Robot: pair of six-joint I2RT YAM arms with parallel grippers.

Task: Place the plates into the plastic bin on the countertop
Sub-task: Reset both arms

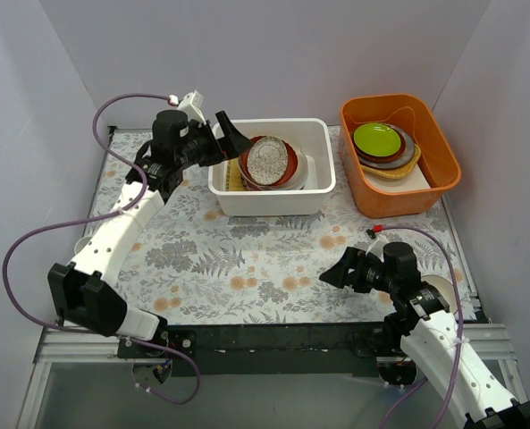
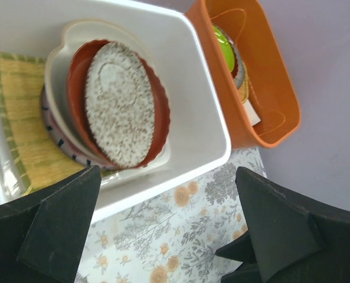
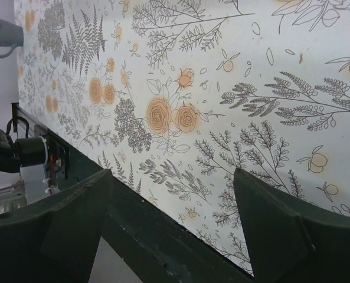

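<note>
The white plastic bin [image 1: 316, 193] stands at the back middle of the fern-printed countertop [image 1: 247, 259]. A stack of plates lies in it: a beige lacy plate [image 1: 272, 161] on top, tilted on a red-brown plate [image 1: 293, 170]. In the left wrist view the lacy plate [image 2: 120, 112] rests on the red-brown plate [image 2: 158, 132], over a cream plate [image 2: 59, 71] and a blue-striped one [image 2: 58, 140]. My left gripper [image 1: 237, 138] is open and empty at the bin's left rim [image 2: 169, 230]. My right gripper [image 1: 334, 268] is open and empty, low over the countertop's front right [image 3: 172, 224].
An orange tub [image 1: 439, 147] with a lime-green dish [image 1: 378, 138] on stacked dishes stands right of the bin. A yellow bamboo mat [image 2: 21, 118] lies in the bin beside the plates. The table's black front edge [image 3: 139, 230] is in front of the right gripper. Walls enclose the table.
</note>
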